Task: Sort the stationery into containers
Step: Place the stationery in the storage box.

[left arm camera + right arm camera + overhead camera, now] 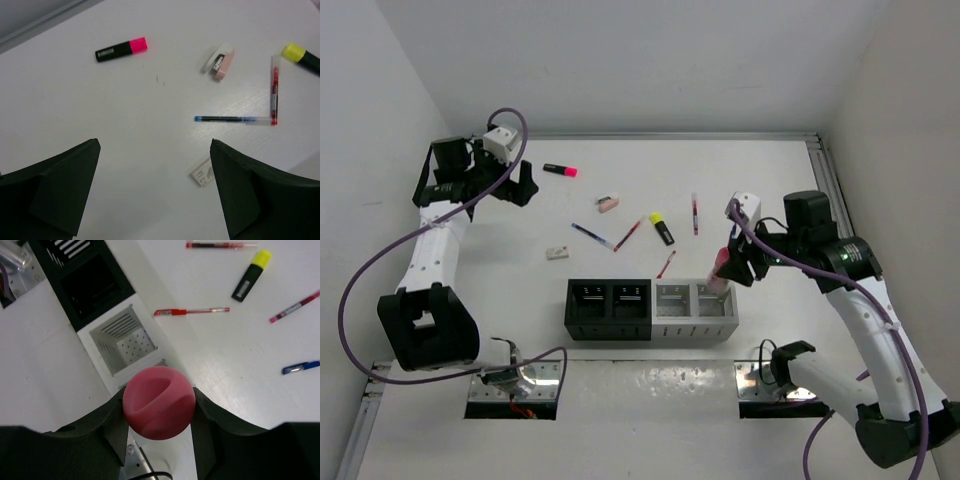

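The right claw [730, 262] grips a pink-capped glue stick [716, 272], tilted, over the rightmost grey bin [718, 325]. The left claw [523, 186] hangs near a pink highlighter [560, 170] lying on the table [770, 180].

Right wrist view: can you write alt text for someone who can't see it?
The right gripper holds a pink-capped glue stick, seen end-on, over light grey square open bins. A thin red pen and yellow-capped black highlighter lie on the white table beyond.
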Available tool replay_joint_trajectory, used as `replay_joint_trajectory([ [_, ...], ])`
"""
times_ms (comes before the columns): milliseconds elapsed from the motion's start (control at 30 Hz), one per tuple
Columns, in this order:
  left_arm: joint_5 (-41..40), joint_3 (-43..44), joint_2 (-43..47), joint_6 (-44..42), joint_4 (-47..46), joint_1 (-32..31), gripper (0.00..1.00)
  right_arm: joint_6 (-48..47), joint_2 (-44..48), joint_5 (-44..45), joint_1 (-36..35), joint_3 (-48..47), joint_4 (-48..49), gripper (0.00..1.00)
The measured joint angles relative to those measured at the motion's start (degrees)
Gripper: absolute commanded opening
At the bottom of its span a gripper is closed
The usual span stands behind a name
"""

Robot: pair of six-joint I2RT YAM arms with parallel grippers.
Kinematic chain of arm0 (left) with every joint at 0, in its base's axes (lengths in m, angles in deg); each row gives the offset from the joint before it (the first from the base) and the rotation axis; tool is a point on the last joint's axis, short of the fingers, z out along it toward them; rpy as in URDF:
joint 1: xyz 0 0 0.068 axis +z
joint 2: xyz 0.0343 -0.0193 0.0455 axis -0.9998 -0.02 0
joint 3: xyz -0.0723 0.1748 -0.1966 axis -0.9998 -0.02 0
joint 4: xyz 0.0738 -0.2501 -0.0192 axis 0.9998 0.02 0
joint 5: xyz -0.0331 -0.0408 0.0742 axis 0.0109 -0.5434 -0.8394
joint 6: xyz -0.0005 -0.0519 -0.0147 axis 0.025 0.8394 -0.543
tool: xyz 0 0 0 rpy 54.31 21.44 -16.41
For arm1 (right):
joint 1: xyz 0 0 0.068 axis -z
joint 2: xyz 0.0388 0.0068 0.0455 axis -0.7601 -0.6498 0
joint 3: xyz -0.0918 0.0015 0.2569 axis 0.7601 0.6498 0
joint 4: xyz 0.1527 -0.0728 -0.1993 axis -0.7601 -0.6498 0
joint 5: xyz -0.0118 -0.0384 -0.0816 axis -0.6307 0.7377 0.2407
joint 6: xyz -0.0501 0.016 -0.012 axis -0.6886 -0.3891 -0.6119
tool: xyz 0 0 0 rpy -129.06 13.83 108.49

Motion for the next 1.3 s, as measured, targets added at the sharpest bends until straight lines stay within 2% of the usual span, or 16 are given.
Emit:
replay_joint_trajectory([
  [233, 0.17, -9.40, 7.23, -2.75, 0.11, -0.07, 0.99, -1.40, 5.11, 1.55, -2.43, 9.05, 0.42, 0.00],
  [467, -1.11, -11.56, 9.09, -3.02, -0.50, -0.48, 0.98, -2.45, 7.91, 3.96, -4.17, 18.40, 5.51, 0.00],
  [533, -1.77, -11.89, 9.14, -3.48, -0.39, -0.81, 0.98, -2.56, 8.09, 4.74, -4.28, 20.81, 7.28, 0.04],
  [567, -2.03, -11.89, 9.05, -4.04, -0.31, -1.01, 0.97, -2.75, 8.09, 4.87, -4.42, 21.55, 7.85, 0.19],
  [633, -2.10, -11.89, 8.87, -5.05, 0.00, -1.38, 0.95, -3.37, 8.09, 5.16, -4.83, 21.99, 8.20, 0.42],
  [667, -1.99, -11.85, 8.55, -6.23, 0.42, -1.53, 0.94, -3.72, 8.09, 5.44, -5.14, 21.99, 8.37, 0.60],
  [767, -1.62, -11.41, 6.45, -9.77, 2.27, -2.01, 0.89, -4.52, 8.07, 6.23, -5.73, 21.97, 8.70, 0.76],
  [833, -1.73, -10.86, 4.44, -11.54, 3.23, -2.64, 0.87, -4.63, 7.80, 6.67, -5.99, 21.66, 8.81, 0.80],
  [1033, -2.84, -4.17, -4.52, -14.32, 4.24, -7.17, 0.84, -2.34, 5.79, 9.22, -6.23, 16.09, 9.88, 0.80],
  [1200, -3.08, 5.62, -13.75, -13.55, 4.63, -9.44, 0.99, 1.97, 3.63, 13.77, -6.29, 10.40, 12.48, 0.81],
  [1300, -3.28, 11.30, -19.37, -13.05, 4.68, -10.58, 0.99, 4.04, 2.36, 16.50, -4.79, 9.09, 13.73, 0.81],
])
